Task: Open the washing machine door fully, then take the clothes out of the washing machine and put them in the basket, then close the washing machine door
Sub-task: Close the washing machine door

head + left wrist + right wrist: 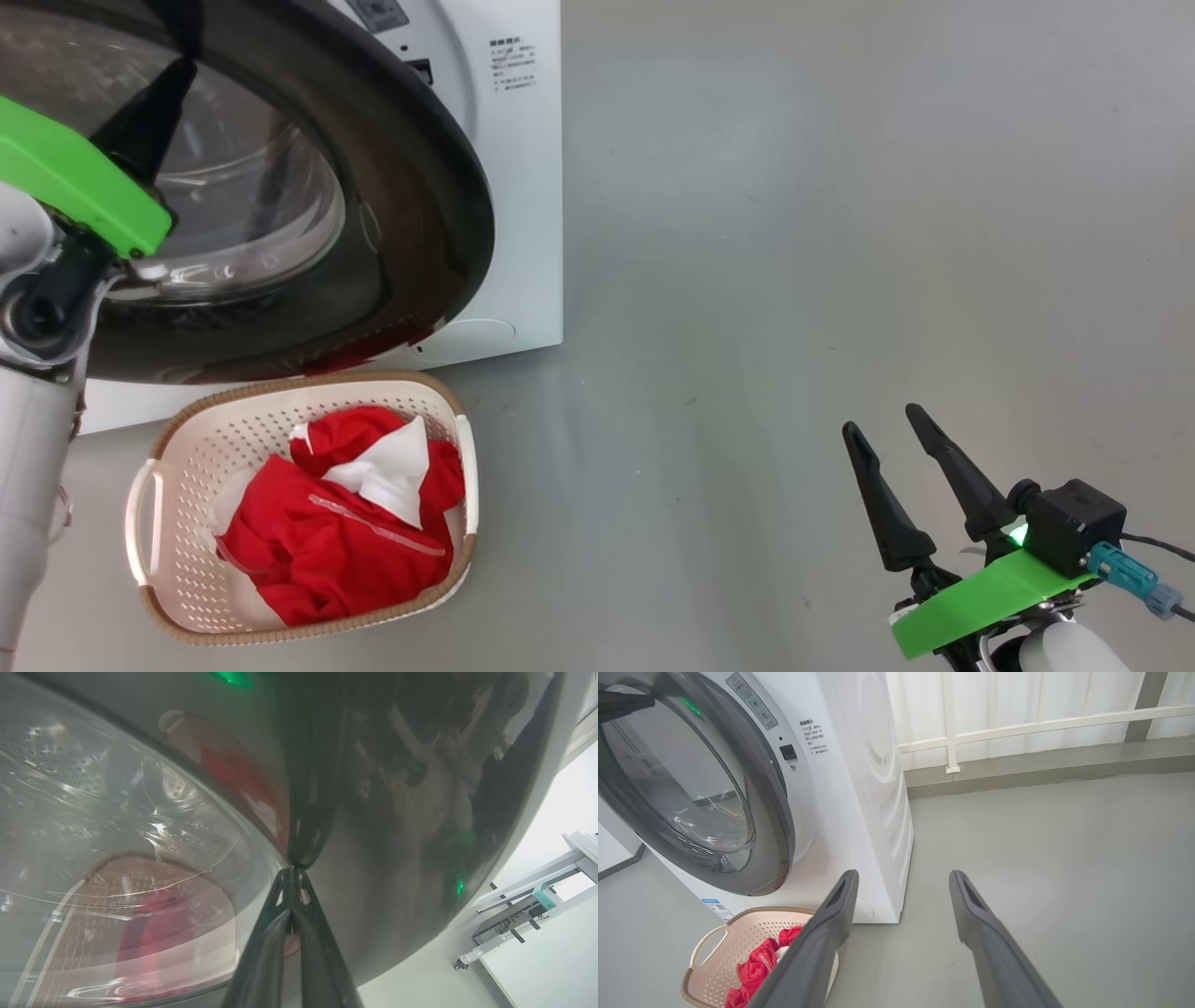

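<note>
- left claw [294, 877] clenched, nothing between its fingers; tips touch the glossy black rim of the washing machine door [420, 187], just beside the glass (in the left wrist view the tip meets its own reflection).
- door stands partly open at the front of the washing machine [523, 187], 11 o'clock in the head view; not latched.
- clothes [336, 541], red with white panels, piled in the basket [308, 383], 7 o'clock in the head view, on the floor [794, 233] just in front of the machine, below the door.
- right claw [882, 422] released, holding nothing, 4 o'clock, above the floor, well apart from basket and machine.
</note>
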